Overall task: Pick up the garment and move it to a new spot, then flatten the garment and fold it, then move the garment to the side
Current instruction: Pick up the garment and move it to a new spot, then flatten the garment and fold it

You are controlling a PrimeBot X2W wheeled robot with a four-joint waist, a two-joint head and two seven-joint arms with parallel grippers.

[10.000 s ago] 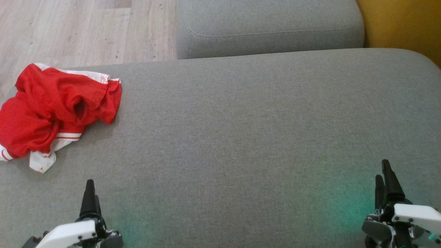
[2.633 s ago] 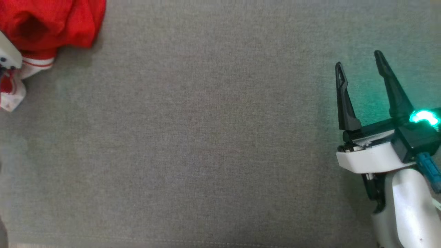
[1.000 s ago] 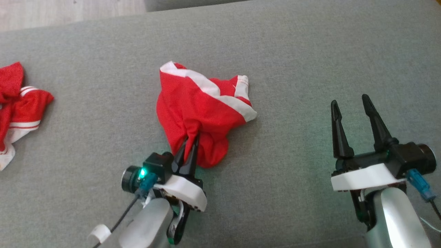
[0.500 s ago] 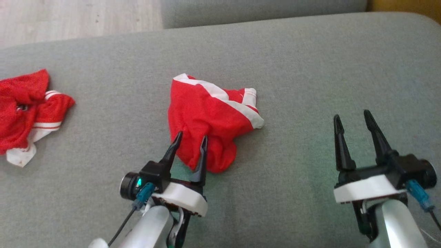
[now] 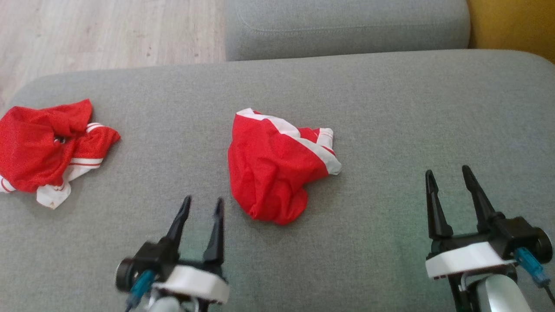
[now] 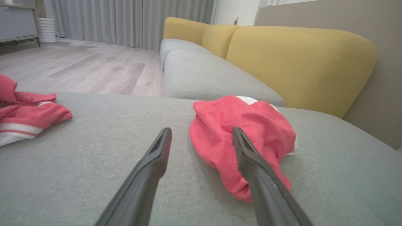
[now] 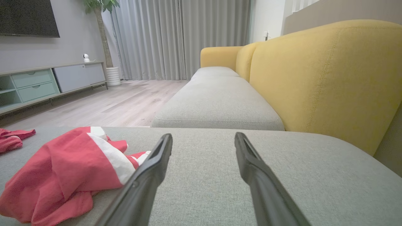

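Note:
The garment (image 5: 277,169), red with white trim, lies crumpled in a heap in the middle of the grey sofa seat (image 5: 390,121). My left gripper (image 5: 203,200) is open and holds nothing, just to the near left of the heap and apart from it. In the left wrist view, the garment (image 6: 245,125) sits ahead and to the right, partly behind the right finger of the open gripper (image 6: 201,130). My right gripper (image 5: 447,171) stands open over bare cushion, well to the right. In the right wrist view, the garment (image 7: 62,166) lies left of that gripper (image 7: 204,135).
A second red and white garment (image 5: 47,147) lies bunched at the seat's far left edge, also seen as a red heap (image 6: 25,116) from the left wrist. Beyond the seat are another grey cushion (image 5: 347,26), the yellow backrest (image 7: 329,75) and wooden floor (image 5: 108,34).
My left gripper opened and let go of the garment, then drew back toward the near edge. The garment stays in its heap. The head camera has tilted up, shifting the whole picture.

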